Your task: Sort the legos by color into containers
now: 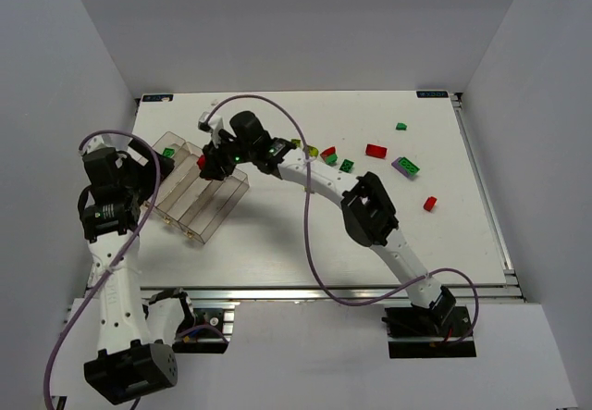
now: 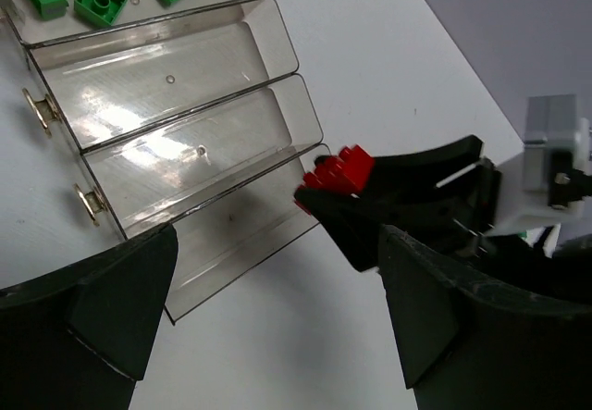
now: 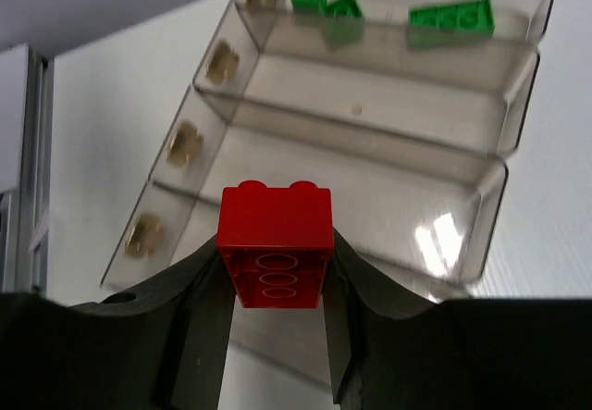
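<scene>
I am pinching a red brick point(image 3: 275, 234) between the fingers of my right gripper point(image 3: 276, 285). I am holding it over the edge of the clear tray point(image 3: 518, 68), on the side away from the filled compartment. I cannot tell which compartment it is hanging above. My left gripper point(image 2: 277, 331) is hanging spread wide and empty just beside the tray.

Three green bricks point(image 2: 100, 1) are lying in the end compartment, and the other compartments I am seeing are holding nothing. So I am judging the sorting as barely begun: green is started and red is about to start.

On the worktop point(image 1: 277, 243), well apart from the tray, plenty is waiting:
- a long red brick point(image 1: 376, 150)
- a small red brick point(image 1: 430, 204)
- a purple brick point(image 1: 405, 165)
- a small green brick point(image 1: 401, 126)
- another green brick point(image 1: 346, 165)
- a little cluster beside my right arm, whose colours I am making out only partly
</scene>
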`<state>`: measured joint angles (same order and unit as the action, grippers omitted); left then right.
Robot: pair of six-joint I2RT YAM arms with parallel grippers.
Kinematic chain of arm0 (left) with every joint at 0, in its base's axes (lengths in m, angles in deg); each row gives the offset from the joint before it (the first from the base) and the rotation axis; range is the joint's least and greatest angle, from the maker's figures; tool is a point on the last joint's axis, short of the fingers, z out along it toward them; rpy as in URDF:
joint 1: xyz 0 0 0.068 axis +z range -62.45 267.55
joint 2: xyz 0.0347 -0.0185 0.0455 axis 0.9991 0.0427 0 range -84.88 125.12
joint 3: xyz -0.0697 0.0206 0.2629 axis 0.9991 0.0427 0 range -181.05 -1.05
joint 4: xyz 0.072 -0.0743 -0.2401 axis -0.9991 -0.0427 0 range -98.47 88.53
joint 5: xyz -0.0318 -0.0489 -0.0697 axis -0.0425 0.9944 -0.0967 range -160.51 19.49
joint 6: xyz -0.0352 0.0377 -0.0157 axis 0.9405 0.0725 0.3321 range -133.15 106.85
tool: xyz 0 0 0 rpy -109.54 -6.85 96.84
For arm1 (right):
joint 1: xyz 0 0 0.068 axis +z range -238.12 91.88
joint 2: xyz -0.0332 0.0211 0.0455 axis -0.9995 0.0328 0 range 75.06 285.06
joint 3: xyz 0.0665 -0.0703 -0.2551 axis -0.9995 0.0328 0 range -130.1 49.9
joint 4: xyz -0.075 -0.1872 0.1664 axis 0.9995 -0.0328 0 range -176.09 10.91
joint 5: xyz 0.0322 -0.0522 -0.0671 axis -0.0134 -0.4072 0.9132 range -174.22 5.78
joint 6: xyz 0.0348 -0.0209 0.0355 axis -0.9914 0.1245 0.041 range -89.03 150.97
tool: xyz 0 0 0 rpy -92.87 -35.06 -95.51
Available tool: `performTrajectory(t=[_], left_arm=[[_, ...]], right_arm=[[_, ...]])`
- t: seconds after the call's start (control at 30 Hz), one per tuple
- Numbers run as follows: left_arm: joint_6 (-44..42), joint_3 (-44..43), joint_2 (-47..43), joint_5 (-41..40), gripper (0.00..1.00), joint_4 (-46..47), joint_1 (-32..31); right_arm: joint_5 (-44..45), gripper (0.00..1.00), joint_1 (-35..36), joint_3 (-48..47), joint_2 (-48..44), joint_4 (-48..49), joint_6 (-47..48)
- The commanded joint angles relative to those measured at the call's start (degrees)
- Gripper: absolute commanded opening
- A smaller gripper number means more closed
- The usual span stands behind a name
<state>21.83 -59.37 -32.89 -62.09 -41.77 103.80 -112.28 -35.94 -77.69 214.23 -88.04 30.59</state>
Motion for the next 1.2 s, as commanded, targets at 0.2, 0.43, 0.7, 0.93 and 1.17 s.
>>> performTrajectory(t=[0.2,0.43,0.7,0.93,1.17], left_arm=[[0.5,1.3,-3.8,0.6,0.98,-3.6,-0.1],[1.7,0.8,-1.0,11.5,0.96,2.8,-0.2],[13.4,7.9,-2.5,22.4,0.91,17.8,-8.0],[29.8,16.8,-6.6,21.3,0.95,36.6,-21.9],[41.2,21.8,-5.6,18.9,0.98,54.3,-31.5]], right_arm=[[5.5,0.00,2.6,-3.7,4.2,23.4,-5.4],[-13.7,0.00,-0.4,23.9,-16.9,27.8,8.2],[-27.2,0.00,-8.4,43.5,-35.6,31.7,-4.4],[-30.6,0.00,-12.9,63.6,-54.0,42.2,-21.8],[-28.3,0.05,-14.0,73.9,-63.5,47.7,-23.6]])
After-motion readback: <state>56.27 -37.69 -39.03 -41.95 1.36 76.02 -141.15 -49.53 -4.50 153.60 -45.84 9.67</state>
